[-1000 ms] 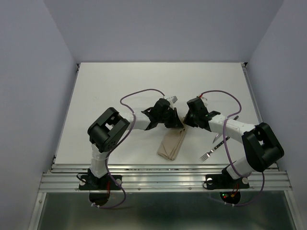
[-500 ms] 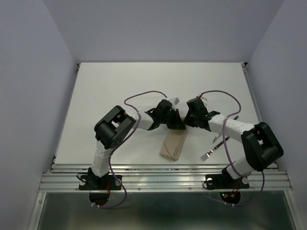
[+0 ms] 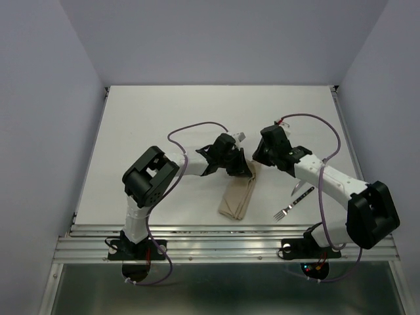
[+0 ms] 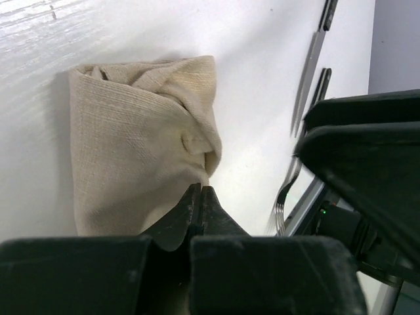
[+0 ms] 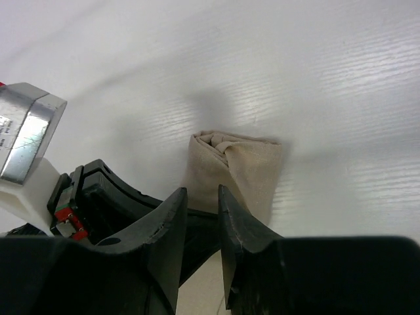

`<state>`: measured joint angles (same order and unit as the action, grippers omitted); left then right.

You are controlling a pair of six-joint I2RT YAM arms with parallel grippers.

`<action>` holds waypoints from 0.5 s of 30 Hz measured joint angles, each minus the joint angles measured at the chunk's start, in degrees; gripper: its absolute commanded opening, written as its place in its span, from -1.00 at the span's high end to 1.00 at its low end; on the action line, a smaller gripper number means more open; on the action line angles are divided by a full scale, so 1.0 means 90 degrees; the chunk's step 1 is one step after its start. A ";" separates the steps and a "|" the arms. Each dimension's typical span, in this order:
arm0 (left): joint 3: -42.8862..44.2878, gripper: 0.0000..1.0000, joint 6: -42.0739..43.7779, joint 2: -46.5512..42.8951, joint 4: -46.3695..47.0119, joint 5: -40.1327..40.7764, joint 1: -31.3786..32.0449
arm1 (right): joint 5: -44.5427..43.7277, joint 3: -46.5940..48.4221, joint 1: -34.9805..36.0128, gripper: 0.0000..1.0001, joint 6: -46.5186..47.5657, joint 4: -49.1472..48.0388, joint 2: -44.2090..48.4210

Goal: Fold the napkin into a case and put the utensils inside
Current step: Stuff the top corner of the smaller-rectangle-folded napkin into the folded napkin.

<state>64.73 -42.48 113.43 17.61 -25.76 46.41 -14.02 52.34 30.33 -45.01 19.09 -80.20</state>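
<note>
The napkin (image 3: 237, 197) lies folded into a narrow beige case near the table's front, between the two arms. My left gripper (image 3: 249, 171) sits at its far end. In the left wrist view its jaws (image 4: 199, 191) are pressed together and the cloth's (image 4: 138, 144) creases run into the tips. My right gripper (image 3: 258, 159) hovers just beyond that end. Its fingers (image 5: 202, 193) stand slightly apart with nothing between them, and the napkin (image 5: 239, 167) shows past them. The fork (image 3: 286, 209) and knife (image 3: 303, 192) lie on the table to the napkin's right, partly under the right arm.
The white table (image 3: 164, 118) has grey walls on three sides and a metal rail (image 3: 223, 239) along the near edge. Purple cables (image 3: 197, 128) loop above both forearms. The right arm (image 4: 367, 151) fills the right of the left wrist view.
My right gripper has gone from shut to slightly open and pulled back from the napkin's far end; its elbow swung right. The left gripper stays shut at the cloth.
</note>
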 measured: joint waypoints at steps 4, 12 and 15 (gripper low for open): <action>0.0000 1.00 0.0029 -0.0216 -0.0219 -0.0061 0.0000 | -0.0168 -0.0039 -0.0034 0.43 0.0002 0.0068 0.0432; 0.0000 1.00 0.0032 -0.0423 -0.0522 -0.0022 0.0002 | -0.0151 -0.0724 -0.0039 0.58 0.0005 0.0253 0.0784; 0.0000 1.00 0.0053 -0.0435 -0.0629 0.0095 0.0002 | -0.0034 -0.0886 -0.0039 0.61 0.0041 0.0277 0.0787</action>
<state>64.73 -42.00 109.51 11.94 -24.91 46.44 -14.33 44.36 29.98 -44.64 21.58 -73.12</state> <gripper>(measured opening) 0.025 0.203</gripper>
